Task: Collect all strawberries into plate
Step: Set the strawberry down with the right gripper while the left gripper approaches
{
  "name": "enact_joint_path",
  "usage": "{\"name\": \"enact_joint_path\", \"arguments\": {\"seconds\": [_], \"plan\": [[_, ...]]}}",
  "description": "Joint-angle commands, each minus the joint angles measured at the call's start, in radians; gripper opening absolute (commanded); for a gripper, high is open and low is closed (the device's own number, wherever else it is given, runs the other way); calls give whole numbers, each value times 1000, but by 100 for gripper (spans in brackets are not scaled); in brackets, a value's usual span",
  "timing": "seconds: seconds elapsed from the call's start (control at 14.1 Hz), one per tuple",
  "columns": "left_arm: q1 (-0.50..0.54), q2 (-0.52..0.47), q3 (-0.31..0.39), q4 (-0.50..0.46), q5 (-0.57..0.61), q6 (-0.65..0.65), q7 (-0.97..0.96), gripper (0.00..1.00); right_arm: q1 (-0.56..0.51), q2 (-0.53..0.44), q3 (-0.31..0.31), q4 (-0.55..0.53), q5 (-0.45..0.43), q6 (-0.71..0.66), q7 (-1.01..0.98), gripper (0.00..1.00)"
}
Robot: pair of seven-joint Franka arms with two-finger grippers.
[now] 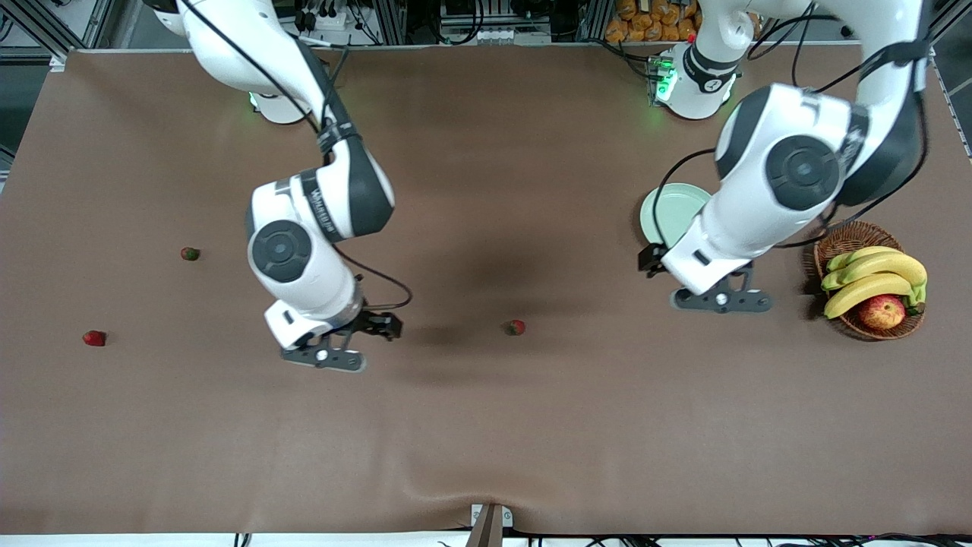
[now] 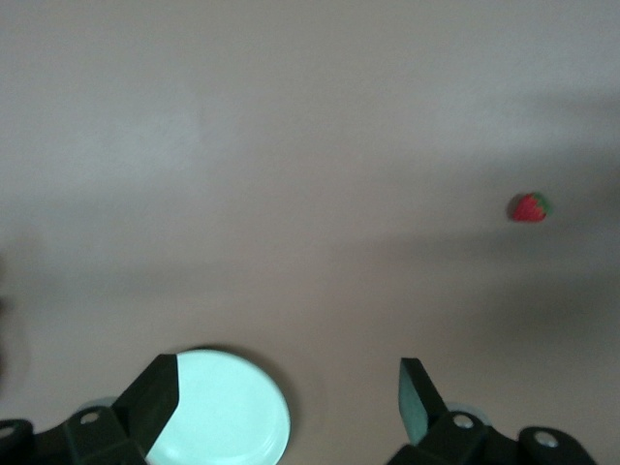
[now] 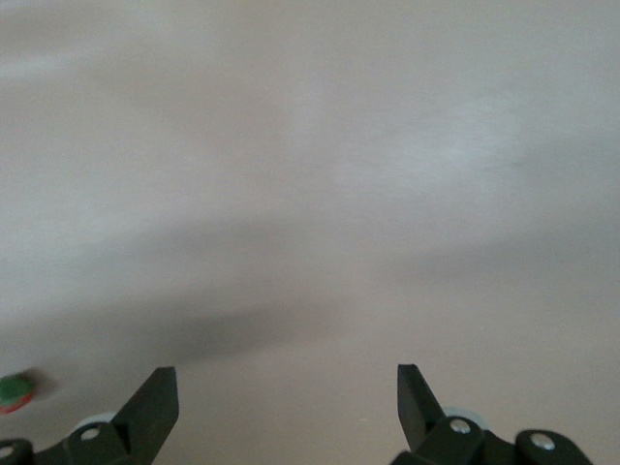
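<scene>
Three tiny red strawberries lie apart on the brown table: one near the middle point(image 1: 515, 327) and two toward the right arm's end point(image 1: 190, 254) point(image 1: 94, 338). The pale mint-green plate point(image 1: 667, 211) sits toward the left arm's end, partly hidden by the left arm. My left gripper point(image 1: 721, 300) hovers open and empty just nearer the front camera than the plate. In the left wrist view the gripper point(image 2: 288, 378) is beside the plate point(image 2: 228, 412), and the middle strawberry point(image 2: 530, 207) shows farther off. My right gripper point(image 1: 326, 355) hovers open and empty over bare table. In the right wrist view point(image 3: 288, 383) one strawberry point(image 3: 15, 390) shows at the edge.
A brown wicker basket point(image 1: 839, 247) with bananas point(image 1: 873, 277) and a red-yellow apple point(image 1: 882, 311) stands at the left arm's end of the table, beside the left gripper. A cable loop point(image 1: 387, 285) hangs from the right wrist.
</scene>
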Motion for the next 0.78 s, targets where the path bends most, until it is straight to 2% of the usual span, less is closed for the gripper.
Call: {"name": "enact_joint_path", "arguments": {"seconds": [0.0,0.35,0.57,0.71], "plan": [[-35,60,7,24,-26,80,-29,100,10,-119,-30,-172,-28,10,-17,100],[-92,172,8,70,-25,221,-29,100,-25,-171,-144,-318,-42,10,-178,100],[-116,226,8,79,-28,301,-32,100,-123,-219,-158,-437,-42,16,-285,100],[-132,260,8,79,-28,341,-20,100,-219,-220,-156,-458,-42,9,-389,100]]}}
